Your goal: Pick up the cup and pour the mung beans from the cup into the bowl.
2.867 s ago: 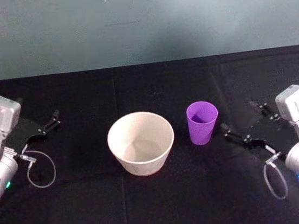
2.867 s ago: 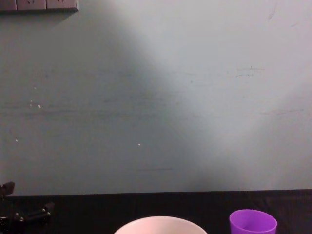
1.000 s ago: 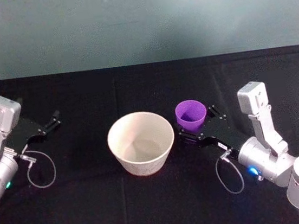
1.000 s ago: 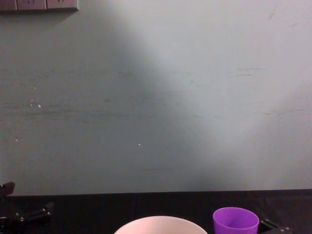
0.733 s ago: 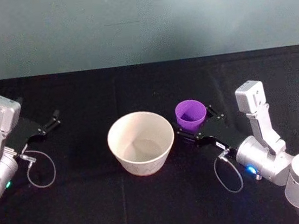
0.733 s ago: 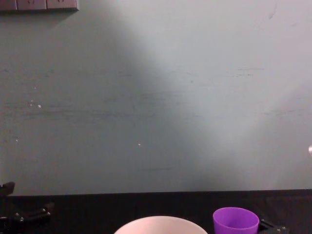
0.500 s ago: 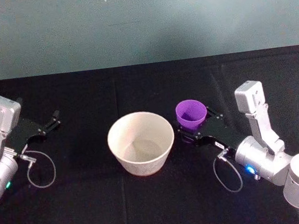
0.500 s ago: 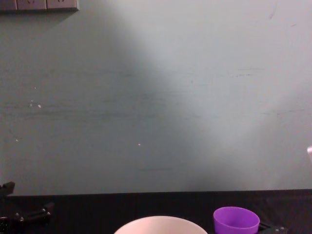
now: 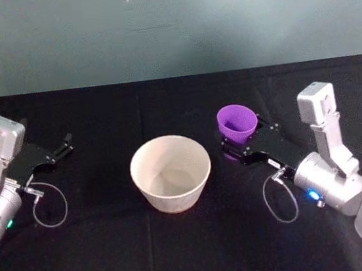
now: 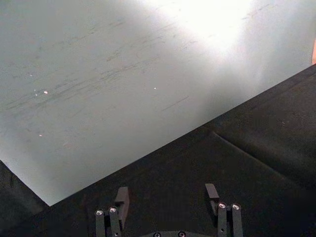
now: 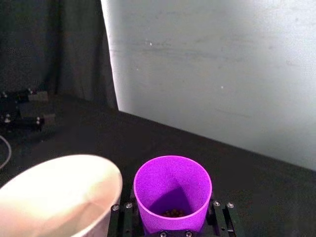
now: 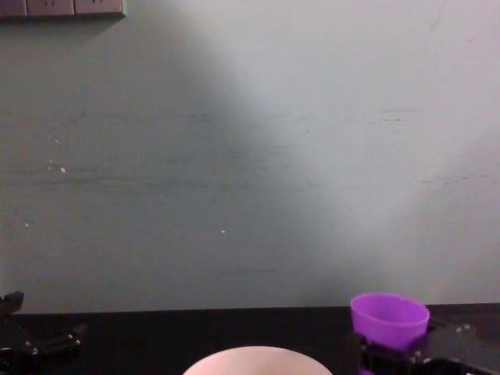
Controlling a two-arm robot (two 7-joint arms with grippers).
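Observation:
The purple cup (image 9: 237, 123) hangs upright just above the black table, right of the bowl (image 9: 166, 140). My right gripper (image 9: 240, 144) is shut on the cup's lower body, one finger on each side. The right wrist view looks into the cup (image 11: 173, 190), with a few dark mung beans (image 11: 172, 213) at its bottom and the bowl's pale rim (image 11: 74, 161) close beside it. From the chest, the cup (image 12: 389, 316) stands above the right gripper (image 12: 391, 353) and the bowl's rim (image 12: 258, 355). The left gripper (image 9: 63, 145) rests open at the far left with nothing in it (image 10: 167, 195).
A black cloth (image 9: 194, 239) covers the table, ending at a pale wall (image 9: 167, 25) behind. Cable loops (image 9: 47, 205) (image 9: 280, 199) hang by the left wrist and the right wrist. A wall socket (image 12: 62, 8) sits high on the left.
The right gripper reached the cup, shut on it and has lifted it off the table, shifting it slightly left. The left arm and the bowl have not moved.

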